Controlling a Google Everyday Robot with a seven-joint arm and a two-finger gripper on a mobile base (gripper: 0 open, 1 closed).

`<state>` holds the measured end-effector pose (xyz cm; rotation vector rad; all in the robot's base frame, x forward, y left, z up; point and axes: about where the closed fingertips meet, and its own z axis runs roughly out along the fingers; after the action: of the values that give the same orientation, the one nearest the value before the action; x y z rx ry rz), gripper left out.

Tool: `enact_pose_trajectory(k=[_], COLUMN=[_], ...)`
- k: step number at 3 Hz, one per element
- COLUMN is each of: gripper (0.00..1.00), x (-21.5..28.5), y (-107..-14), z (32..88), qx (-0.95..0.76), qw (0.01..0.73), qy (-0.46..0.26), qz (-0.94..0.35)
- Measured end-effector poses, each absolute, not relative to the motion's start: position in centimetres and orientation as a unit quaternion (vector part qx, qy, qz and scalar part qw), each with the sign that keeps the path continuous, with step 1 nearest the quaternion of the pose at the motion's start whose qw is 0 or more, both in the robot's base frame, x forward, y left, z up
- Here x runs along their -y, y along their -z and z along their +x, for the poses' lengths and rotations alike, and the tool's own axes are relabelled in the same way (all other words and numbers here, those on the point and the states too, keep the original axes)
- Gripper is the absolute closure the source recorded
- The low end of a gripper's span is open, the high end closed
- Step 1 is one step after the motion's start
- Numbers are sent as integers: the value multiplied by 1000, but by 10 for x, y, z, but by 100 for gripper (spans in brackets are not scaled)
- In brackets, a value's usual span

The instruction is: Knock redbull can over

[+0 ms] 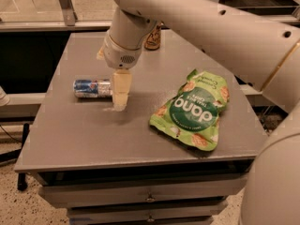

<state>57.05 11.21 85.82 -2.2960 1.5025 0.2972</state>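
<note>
Camera view looks down on the redbull can (91,88), which lies on its side on the left half of the grey counter (84,135). Its long axis runs left to right, and its blue-and-silver wall faces up. The can's right end sits just behind the pincer (120,104), so whether the two are touching cannot be told.

The pincer points down at a slant, its pale tip at or just above the counter surface, a little nearer the camera than the can. It shows as one cream-coloured wedge, and I cannot tell whether it is clenched or released. Nothing can be seen held in it. Above it, the thick white arm (197,18) crosses the picture from the upper right.

A green snack bag (194,109) lies flat to the right of the pincer, well apart from the can, with its printed face up. At the counter's far edge a brown can (152,39) stands upright, partly hidden by the arm. Below the counter's front edge are drawers (150,198) with small knobs.
</note>
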Motion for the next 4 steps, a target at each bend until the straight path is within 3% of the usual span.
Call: enact_pose_trajectory(k=[2, 4], gripper=[0, 0], x=[-84, -15], y=[-872, -914], z=[579, 637], qx=[-579, -614], qw=[296, 473], qy=[-204, -204], qz=[-732, -598])
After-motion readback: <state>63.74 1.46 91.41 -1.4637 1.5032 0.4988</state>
